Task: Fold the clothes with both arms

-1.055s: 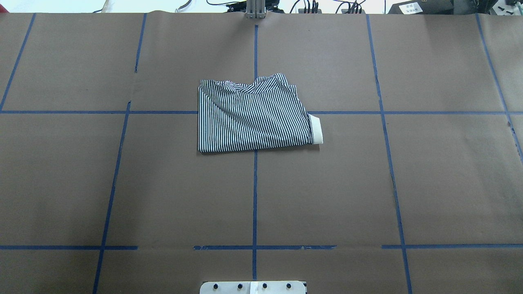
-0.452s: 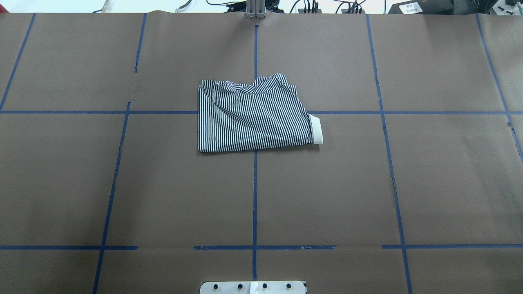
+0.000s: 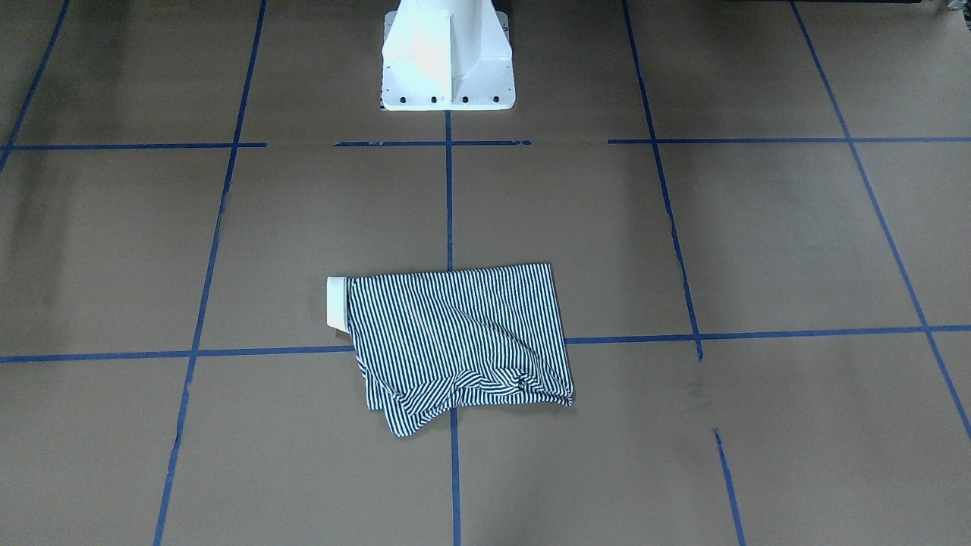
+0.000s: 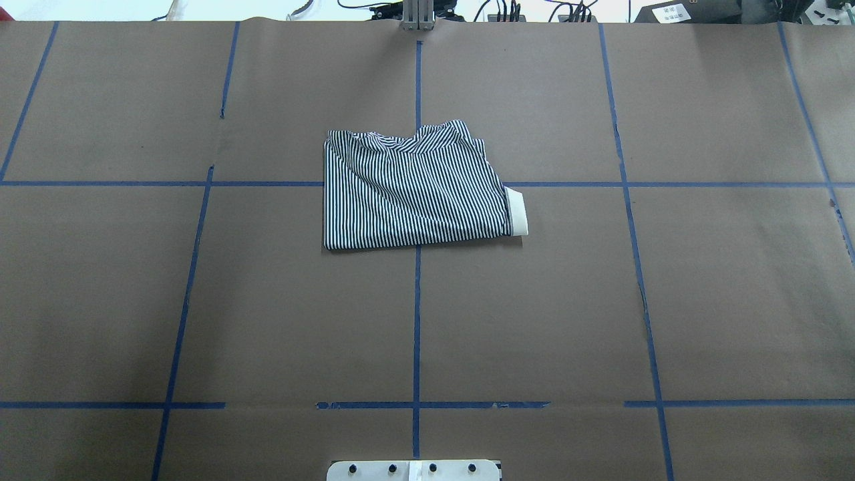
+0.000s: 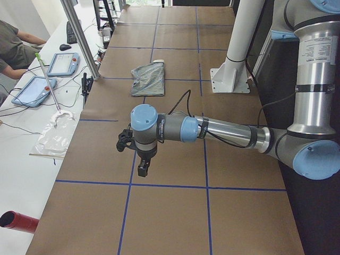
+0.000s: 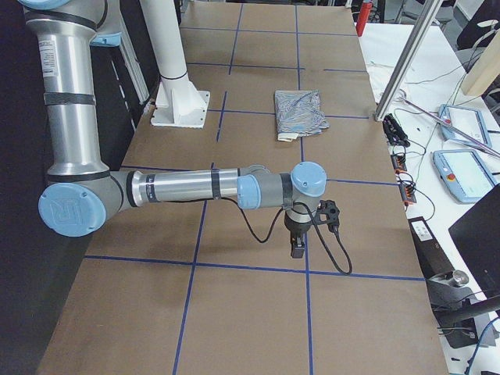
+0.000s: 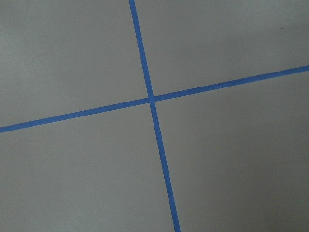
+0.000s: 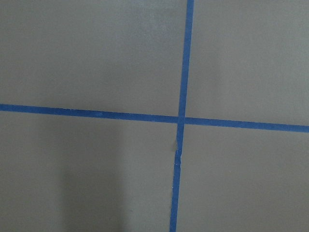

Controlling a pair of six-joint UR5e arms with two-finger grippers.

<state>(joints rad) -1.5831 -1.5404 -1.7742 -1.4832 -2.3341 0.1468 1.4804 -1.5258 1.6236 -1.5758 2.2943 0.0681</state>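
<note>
The folded polo shirt with thin navy-and-white stripes (image 4: 414, 190) lies flat near the middle of the brown paper-covered bench (image 4: 721, 300). It is a bit closer to the far edge than to the white robot base (image 3: 447, 61). It covers a spot where two blue tape lines (image 4: 100, 183) cross. Its plain cream collar (image 4: 518, 212) pokes out toward the bench's right end. The shirt's far edge is bunched up.

The silver-grey left arm (image 5: 228, 133) reaches over the bench's left end, and its black left gripper (image 5: 142, 170) points down. The silver-grey right arm (image 6: 187, 187) reaches over the right end, with its black right gripper (image 6: 297, 248) pointing down. Both are well apart from the shirt. I cannot tell if either gripper is apart or together.
</note>
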